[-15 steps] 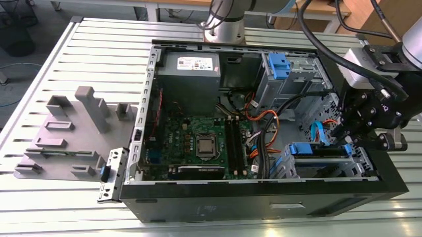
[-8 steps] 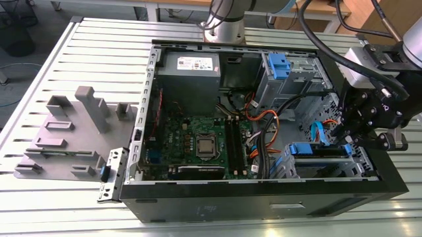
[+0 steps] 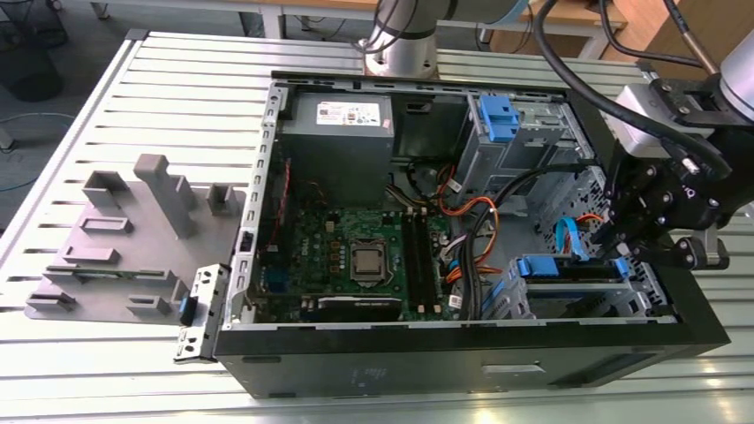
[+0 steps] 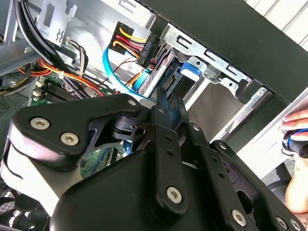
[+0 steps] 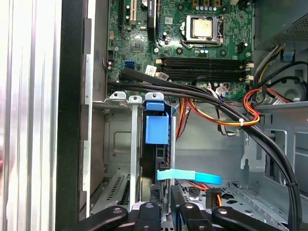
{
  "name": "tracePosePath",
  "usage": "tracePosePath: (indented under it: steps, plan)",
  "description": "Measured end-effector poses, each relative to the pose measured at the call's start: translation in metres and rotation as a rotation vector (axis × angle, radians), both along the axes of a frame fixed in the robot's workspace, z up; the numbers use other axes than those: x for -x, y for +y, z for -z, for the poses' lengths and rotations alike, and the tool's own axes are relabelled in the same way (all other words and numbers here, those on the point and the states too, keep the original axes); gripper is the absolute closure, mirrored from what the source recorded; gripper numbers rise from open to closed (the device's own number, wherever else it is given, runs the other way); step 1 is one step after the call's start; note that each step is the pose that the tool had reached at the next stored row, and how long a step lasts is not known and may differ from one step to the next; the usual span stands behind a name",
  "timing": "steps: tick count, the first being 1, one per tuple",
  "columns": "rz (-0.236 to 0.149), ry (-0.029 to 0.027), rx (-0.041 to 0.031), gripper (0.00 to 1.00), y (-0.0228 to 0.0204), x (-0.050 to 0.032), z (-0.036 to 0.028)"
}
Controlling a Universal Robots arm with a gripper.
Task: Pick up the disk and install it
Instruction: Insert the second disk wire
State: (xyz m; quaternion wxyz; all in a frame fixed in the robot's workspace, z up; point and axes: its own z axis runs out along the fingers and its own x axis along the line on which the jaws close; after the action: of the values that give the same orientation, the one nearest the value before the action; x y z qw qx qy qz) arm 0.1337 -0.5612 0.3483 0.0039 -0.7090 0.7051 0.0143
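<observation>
On the slatted worktop (image 3: pixel 141 97) our tool (image 3: pixel 642 246) sits by the drive cage (image 3: pixel 577 291), the disk (image 5: pixel 157 130) already slotted in; its grip we cannot tell.

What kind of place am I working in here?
Probably a lab or workshop test bench: an opened PC case lies on a slatted metal table, a grey fixture sits beside it, and the gripper is above the case's edge.

The disk (image 5: pixel 157 130), edge-on with its blue carrier frame showing, sits slotted upright in the case's metal drive cage (image 5: pixel 118 144).
</observation>
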Motion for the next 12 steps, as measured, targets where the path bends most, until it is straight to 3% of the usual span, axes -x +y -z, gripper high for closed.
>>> tracePosePath:
  steps: [8,12]
  plan:
    - [0.0,0.0,-0.0004,0.76,0.0,0.0,-0.0093]
    - [0.0,0.0,-0.0005,0.76,0.0053,0.0,-0.009]
